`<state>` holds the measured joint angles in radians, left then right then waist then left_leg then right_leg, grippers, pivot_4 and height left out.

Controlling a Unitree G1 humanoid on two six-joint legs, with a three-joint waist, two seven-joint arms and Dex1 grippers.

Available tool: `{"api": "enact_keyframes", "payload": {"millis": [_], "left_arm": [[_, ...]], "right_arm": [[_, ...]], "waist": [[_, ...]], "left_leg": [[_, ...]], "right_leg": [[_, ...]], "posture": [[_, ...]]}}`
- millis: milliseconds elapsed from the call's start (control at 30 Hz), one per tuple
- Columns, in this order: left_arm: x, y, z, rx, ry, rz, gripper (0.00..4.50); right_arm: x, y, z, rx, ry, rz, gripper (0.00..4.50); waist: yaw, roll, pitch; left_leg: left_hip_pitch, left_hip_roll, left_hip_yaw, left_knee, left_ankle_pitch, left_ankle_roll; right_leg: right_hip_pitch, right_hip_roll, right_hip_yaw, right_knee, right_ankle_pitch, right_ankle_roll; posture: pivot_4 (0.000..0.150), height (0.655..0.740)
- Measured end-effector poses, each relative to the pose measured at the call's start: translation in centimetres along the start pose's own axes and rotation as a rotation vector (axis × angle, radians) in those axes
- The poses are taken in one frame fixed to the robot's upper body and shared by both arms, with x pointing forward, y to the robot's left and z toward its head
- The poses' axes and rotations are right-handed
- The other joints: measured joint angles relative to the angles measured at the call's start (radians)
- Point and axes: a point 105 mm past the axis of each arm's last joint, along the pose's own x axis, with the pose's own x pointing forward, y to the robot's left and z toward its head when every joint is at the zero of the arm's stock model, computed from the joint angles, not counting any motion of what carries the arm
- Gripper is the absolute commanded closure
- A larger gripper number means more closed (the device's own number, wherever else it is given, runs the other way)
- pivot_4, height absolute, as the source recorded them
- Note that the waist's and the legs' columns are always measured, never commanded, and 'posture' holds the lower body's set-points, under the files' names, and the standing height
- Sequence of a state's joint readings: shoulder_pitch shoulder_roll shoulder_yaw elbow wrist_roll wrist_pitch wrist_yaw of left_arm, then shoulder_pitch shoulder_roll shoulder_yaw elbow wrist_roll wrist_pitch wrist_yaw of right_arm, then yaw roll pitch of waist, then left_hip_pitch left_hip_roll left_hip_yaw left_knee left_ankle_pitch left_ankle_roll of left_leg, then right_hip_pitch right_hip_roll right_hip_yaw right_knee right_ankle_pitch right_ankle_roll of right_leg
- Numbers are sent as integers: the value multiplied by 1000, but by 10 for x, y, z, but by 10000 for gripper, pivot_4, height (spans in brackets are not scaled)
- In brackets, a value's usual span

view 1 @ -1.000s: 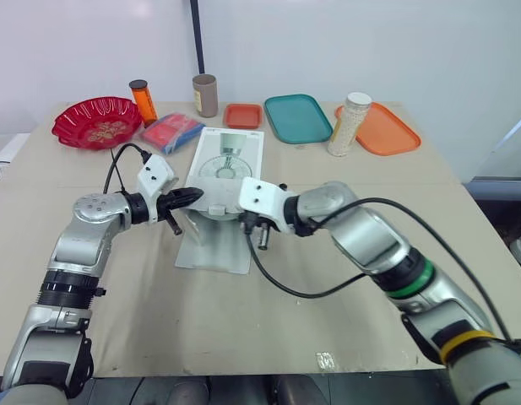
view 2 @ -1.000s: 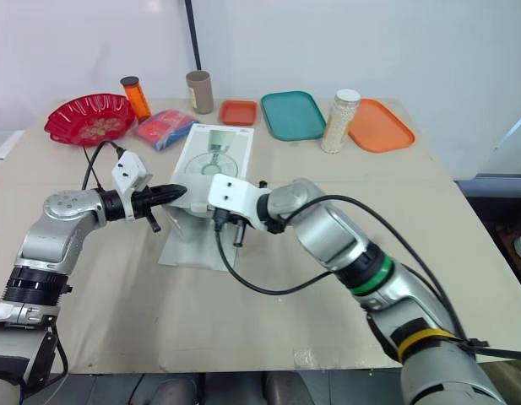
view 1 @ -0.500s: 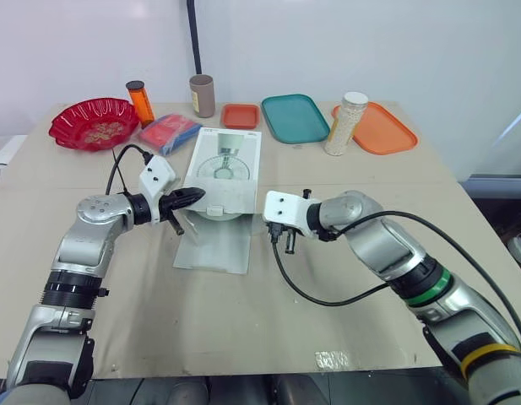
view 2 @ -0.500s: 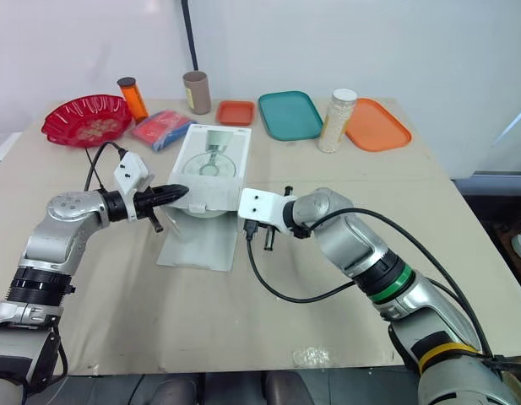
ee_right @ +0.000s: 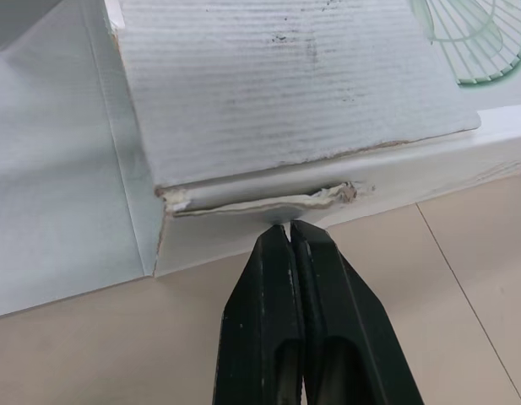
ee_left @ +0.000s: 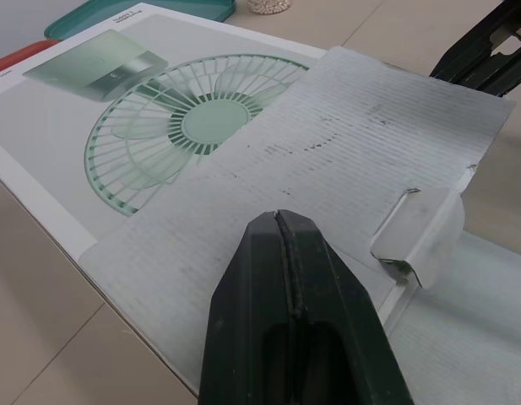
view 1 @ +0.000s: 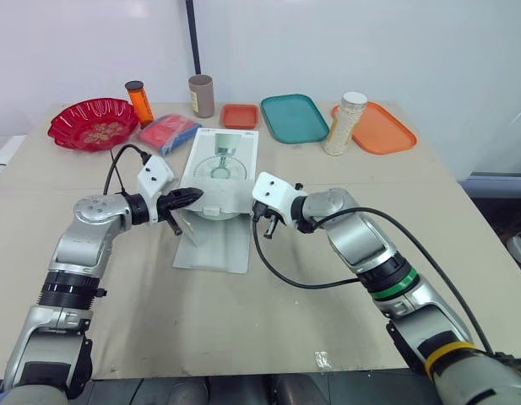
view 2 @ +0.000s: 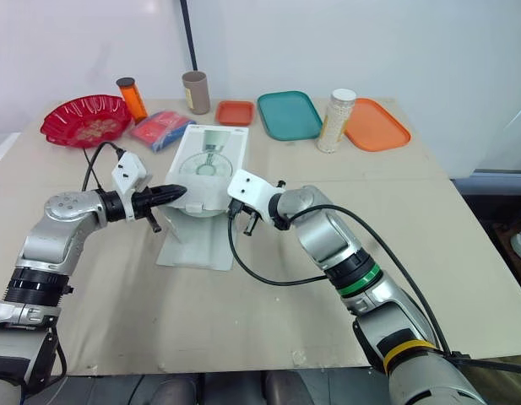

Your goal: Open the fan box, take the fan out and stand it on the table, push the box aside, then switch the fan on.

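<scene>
White cardboard makes up the fan box (view 1: 219, 171), which lies flat on the desk (view 1: 243, 321) between the two end effectors, its printed fan picture facing up. The left end effector (view 1: 193, 196) has its two black fingers pressed fully together and holds nothing. Its tip sits at the box's near left edge, over a bare corrugated flap (ee_left: 328, 143) that is folded back onto the printed face. Whether the tip touches the flap cannot be told. Just beside that tip, a small bent tab (ee_left: 416, 232) sticks out from the flap's edge.

The right end effector (ee_right: 290, 229) is likewise squeezed shut and empty. It points at the box's near right corner, with its tip just short of a torn seam (ee_right: 268, 201) in the side wall. Below both end effectors, a second, larger flap (view 1: 214, 245) lies spread flat on the desk, toward the robot.

Well beyond the left end effector sit a red bowl (view 1: 94, 122), an orange bottle (view 1: 141, 101), a brown cylinder (view 1: 202, 95) and a red and blue packet (view 1: 170, 132). Well beyond the right end effector sit a small orange tray (view 1: 241, 116), a teal tray (view 1: 295, 117), a white-lidded jar (view 1: 345, 123) and an orange tray (view 1: 382, 132).
</scene>
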<state>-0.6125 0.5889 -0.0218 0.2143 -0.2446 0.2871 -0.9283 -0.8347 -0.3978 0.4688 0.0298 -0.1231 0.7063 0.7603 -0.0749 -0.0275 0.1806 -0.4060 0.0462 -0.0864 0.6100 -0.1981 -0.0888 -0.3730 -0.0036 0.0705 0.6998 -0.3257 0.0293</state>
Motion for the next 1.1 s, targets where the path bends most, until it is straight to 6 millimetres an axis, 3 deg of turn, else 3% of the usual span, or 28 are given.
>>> {"api": "enact_keyframes", "payload": {"millis": [433,600,667,767,833,967,1100], "left_arm": [[-7,4,-3,-37,-19,22,45000],[-8,11,-1,-31,-3,25,45000],[-8,13,-1,-27,4,28,45000],[-5,16,0,-20,18,29,45000],[-6,16,-1,-21,21,30,45000],[-5,18,2,-16,19,37,45000],[-5,18,6,-11,17,42,45000]], "right_arm": [[-6,8,-2,0,14,-39,44580],[-11,7,8,60,-41,-19,44580],[-18,5,15,97,-81,2,44580],[-61,11,73,158,-416,191,44580],[-63,11,78,169,-449,202,44580],[-32,-21,80,266,-408,58,44580],[-1,-21,62,289,-324,12,44580]], "waist": [[-1,0,0],[0,0,0],[0,0,0],[-1,0,0],[-1,0,0],[-3,0,0],[-2,0,0]], "left_leg": [[0,0,0,0,0,0],[0,0,0,0,0,0],[-1,0,0,0,0,0],[0,0,0,0,0,0],[0,0,0,0,0,0],[1,0,0,-1,1,1],[-2,0,1,-2,1,1]], "right_leg": [[0,0,0,0,0,0],[0,0,0,0,0,0],[0,0,0,0,0,0],[0,0,0,0,0,0],[0,0,0,0,0,0],[0,1,0,0,1,-1],[-2,-1,0,-1,1,-1]], "posture": [[1500,7400],[1500,7400],[1500,7400],[1500,7400],[1500,7400],[1500,7400],[1500,7400]]}}
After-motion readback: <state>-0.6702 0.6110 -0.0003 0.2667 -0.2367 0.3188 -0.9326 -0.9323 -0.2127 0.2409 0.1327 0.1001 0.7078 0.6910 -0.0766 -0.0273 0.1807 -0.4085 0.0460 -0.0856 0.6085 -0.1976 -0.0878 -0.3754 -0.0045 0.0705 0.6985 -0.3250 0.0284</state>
